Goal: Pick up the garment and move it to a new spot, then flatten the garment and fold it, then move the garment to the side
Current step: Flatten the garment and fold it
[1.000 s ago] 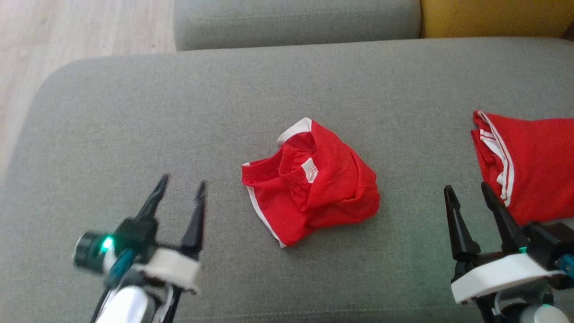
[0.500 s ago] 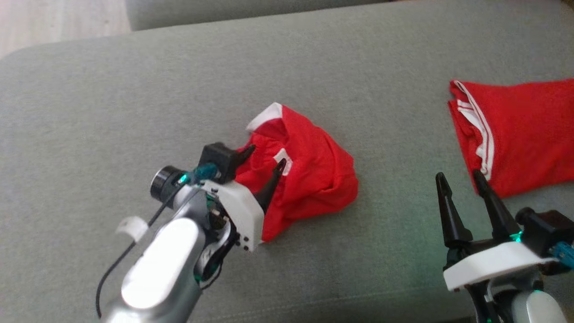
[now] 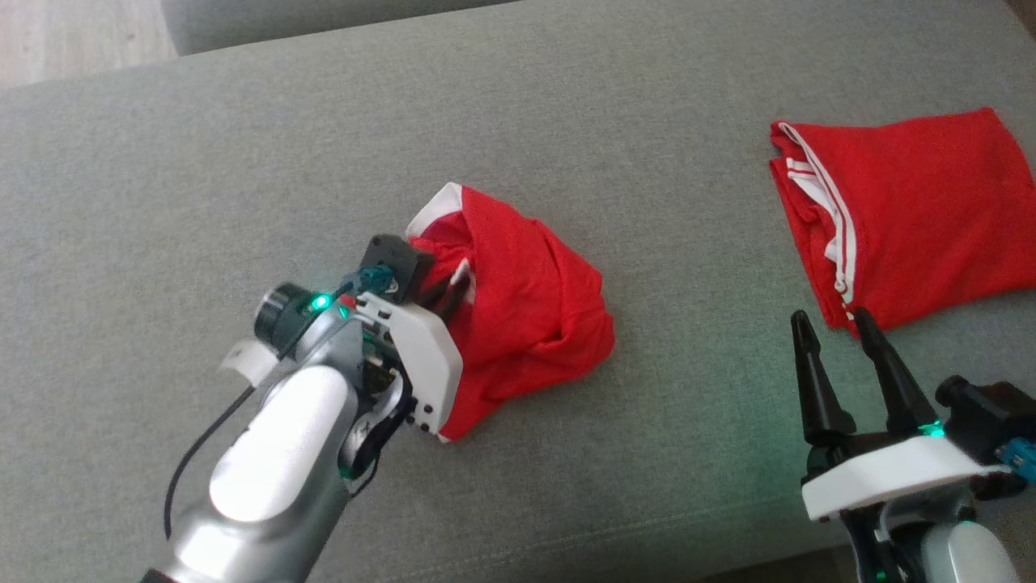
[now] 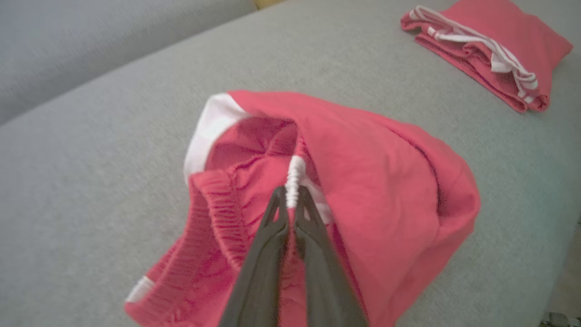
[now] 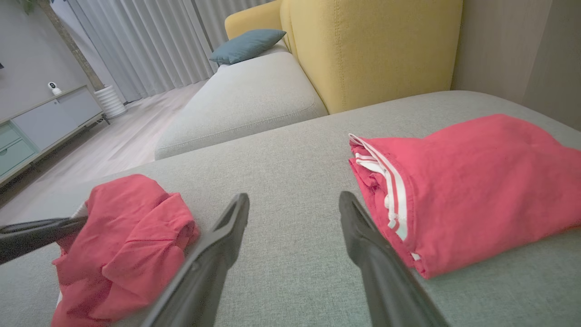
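The garment (image 3: 526, 308) is a crumpled pair of red shorts with white trim, lying mid-cushion; it also shows in the left wrist view (image 4: 386, 172) and the right wrist view (image 5: 127, 245). My left gripper (image 3: 452, 290) reaches into its left side. In the left wrist view my left gripper (image 4: 290, 196) is shut, pinching a white gathered strip at the waistband. My right gripper (image 3: 830, 320) stands open at the lower right, apart from the garment, with nothing between its fingers (image 5: 227, 236).
A second red garment (image 3: 906, 210), folded and white-striped, lies at the right of the grey sofa cushion (image 3: 243, 162), just beyond my right fingertips. A yellow sofa back (image 5: 372, 45) and another grey cushion (image 5: 245, 100) lie beyond. Wooden floor (image 3: 65, 40) shows at far left.
My left gripper has moved from the lower left onto the garment and shut on its waistband. The head camera has shifted. The right gripper stays open.
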